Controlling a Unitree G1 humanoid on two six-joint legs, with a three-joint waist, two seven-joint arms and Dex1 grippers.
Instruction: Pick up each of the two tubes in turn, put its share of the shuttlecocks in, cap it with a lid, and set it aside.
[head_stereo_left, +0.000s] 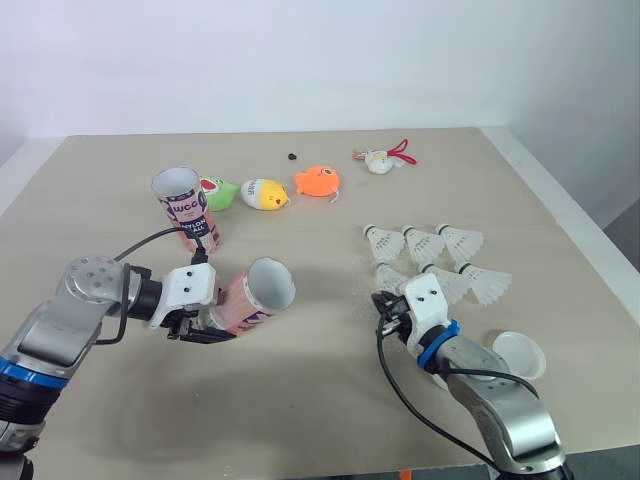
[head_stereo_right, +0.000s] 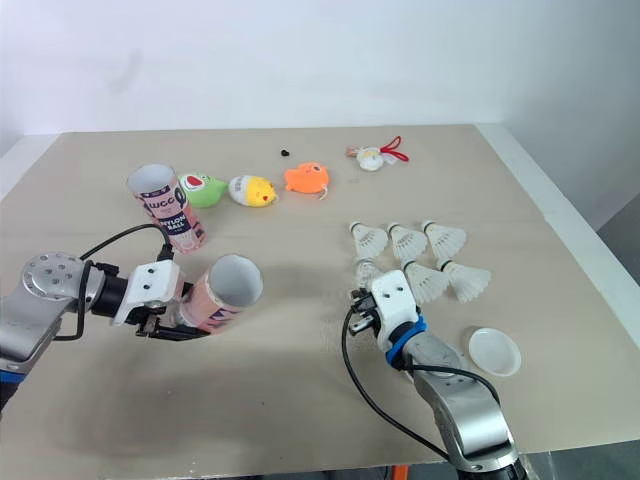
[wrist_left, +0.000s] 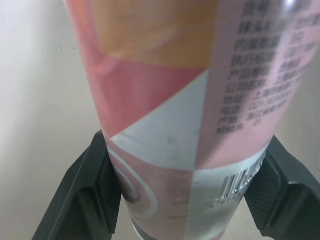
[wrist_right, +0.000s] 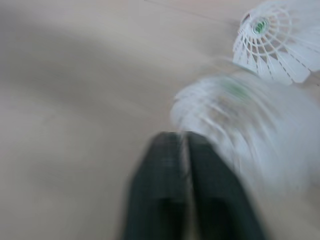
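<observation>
My left gripper (head_stereo_left: 203, 327) is shut on a pink and white tube (head_stereo_left: 250, 294), which lies tilted with its open mouth toward the shuttlecocks. In the left wrist view both black fingers (wrist_left: 85, 195) press the tube's (wrist_left: 190, 100) sides near its base. A second tube (head_stereo_left: 186, 206) stands upright and open at the back left. Several white shuttlecocks (head_stereo_left: 424, 243) lie in two rows at the right. My right gripper (head_stereo_left: 386, 307) sits low at the nearest shuttlecock (head_stereo_left: 388, 275), its fingers (wrist_right: 165, 165) shut together beside the feathers (wrist_right: 235, 115). A white lid (head_stereo_left: 520, 355) lies right of that arm.
Green (head_stereo_left: 218, 192), yellow (head_stereo_left: 265, 193) and orange (head_stereo_left: 317, 181) toys line the back of the table. A small white and red trinket (head_stereo_left: 380, 158) lies further back, and a tiny black object (head_stereo_left: 291, 157) left of it. The table's right edge (head_stereo_left: 590, 250) runs close to the shuttlecocks.
</observation>
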